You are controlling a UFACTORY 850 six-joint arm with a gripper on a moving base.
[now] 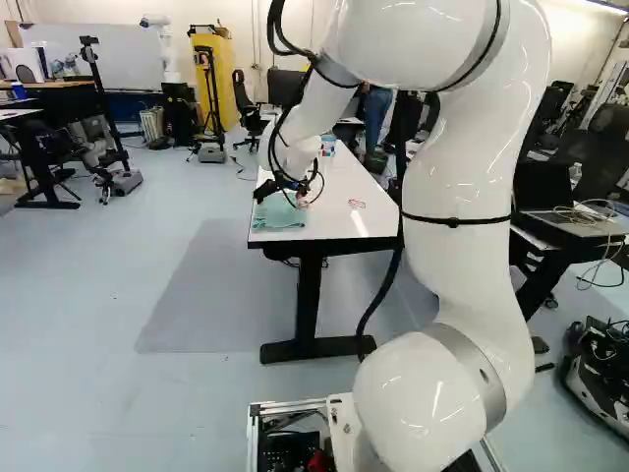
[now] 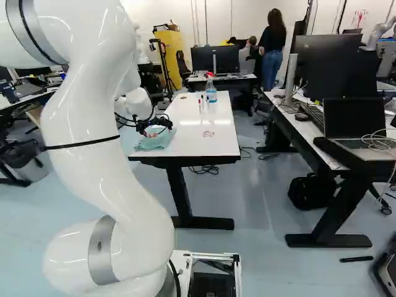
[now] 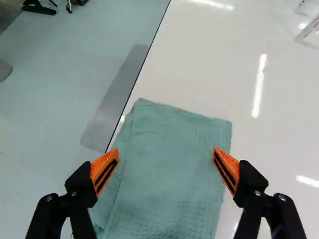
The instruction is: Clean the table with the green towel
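Towel (image 3: 167,174), green: spread on the table (image 2: 185,146), at the near left corner in the right base view. From your gripper (image 3: 165,154) it lies below and straight ahead, its cloth showing between the two fingers and running on past their tips. The tips stand well apart, near the towel's two sides; nothing is gripped. The pads (image 3: 228,170) do not touch the cloth; they are above it. Yours is the one arm at this table, so no choice of arm arises.

Long axis: the towel appears longer along your gripper's line of sight than across it, though its near end runs out of the wrist view, so take this as likely only. Its far edge lies slightly aslant to the line joining the fingertips. One side runs just beside the table's edge; a fold follows that side.

The step in hand is judged to be the taking of the towel, with wiping to come. The next move calls for you to lower the gripper onto the cloth and close across its width, gathering a ridge; flat, thin cloth may slip from the pads if they close too high.

Outward: the red marks (image 2: 208,134) lie right of the towel in the right base view, the likely place to wipe. Farther along stand the pens (image 2: 200,105) and bottle (image 2: 211,94), which a long stroke could knock.
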